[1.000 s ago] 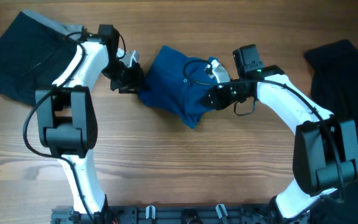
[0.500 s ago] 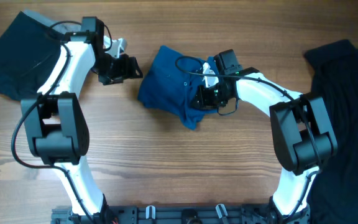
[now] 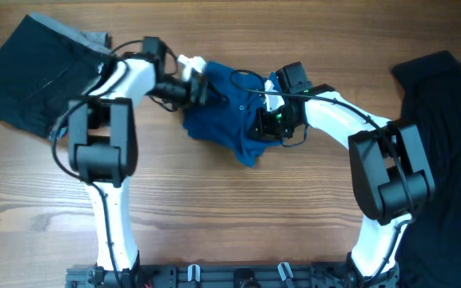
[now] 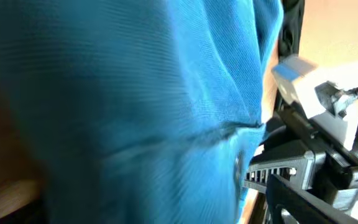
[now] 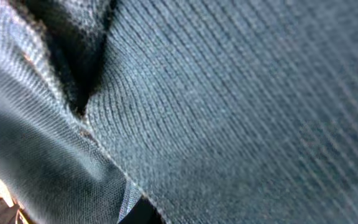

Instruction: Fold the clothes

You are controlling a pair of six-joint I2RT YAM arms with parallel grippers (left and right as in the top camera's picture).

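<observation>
A crumpled blue shirt [image 3: 224, 122] lies mid-table. My left gripper [image 3: 198, 86] is pushed into its upper left edge; in the left wrist view blue cloth [image 4: 135, 112] fills the frame and hides my fingers. My right gripper [image 3: 271, 122] is buried in the shirt's right side, and the right wrist view shows only knit fabric [image 5: 229, 106] pressed against the camera, as if held. The right arm's grey and black wrist [image 4: 316, 165] shows past the cloth in the left wrist view.
A dark folded garment [image 3: 34, 76] lies at the far left corner. A black garment [image 3: 446, 112] is spread along the right edge of the wooden table [image 3: 238, 216].
My left gripper pulled back from the shirt, then swung right into its upper left edge. The right gripper shifted a little left a second ago and has since stayed put.
</observation>
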